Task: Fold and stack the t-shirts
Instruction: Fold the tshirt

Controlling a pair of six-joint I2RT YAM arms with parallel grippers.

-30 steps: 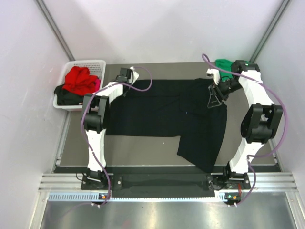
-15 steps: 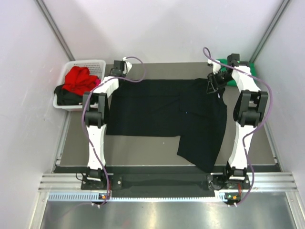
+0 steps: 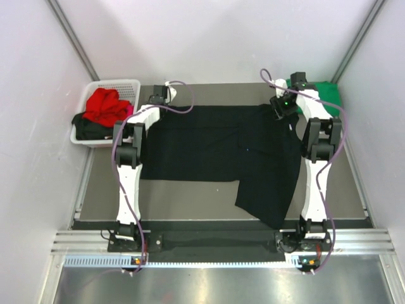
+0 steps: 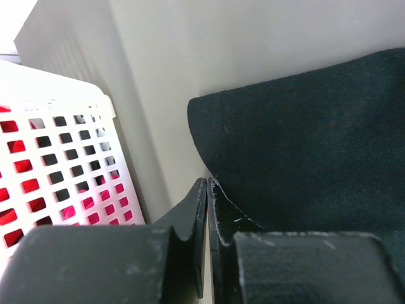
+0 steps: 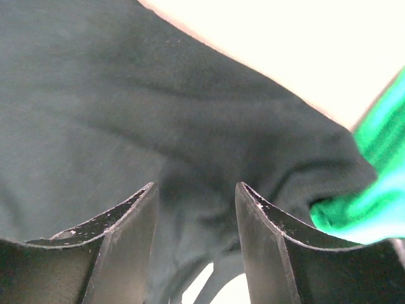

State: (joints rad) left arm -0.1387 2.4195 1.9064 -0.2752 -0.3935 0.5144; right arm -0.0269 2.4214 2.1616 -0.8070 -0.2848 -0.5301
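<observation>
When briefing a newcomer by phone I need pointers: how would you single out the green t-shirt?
Look at the far right corner of the table, past the big black t-shirt spread across the middle. The green t-shirt lies there, the only bright green cloth; the red t-shirt sits in the white basket at the far left.

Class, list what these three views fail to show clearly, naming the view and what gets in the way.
Left wrist view: whether the shut left claw pinches the black t-shirt; its fingers cover the hem.
Top view: garments under the red t-shirt in the basket; piled cloth hides them.
Right wrist view: green t-shirt, blurred, cut off by the right edge.
Top view: part of it lies behind the right arm.
</observation>
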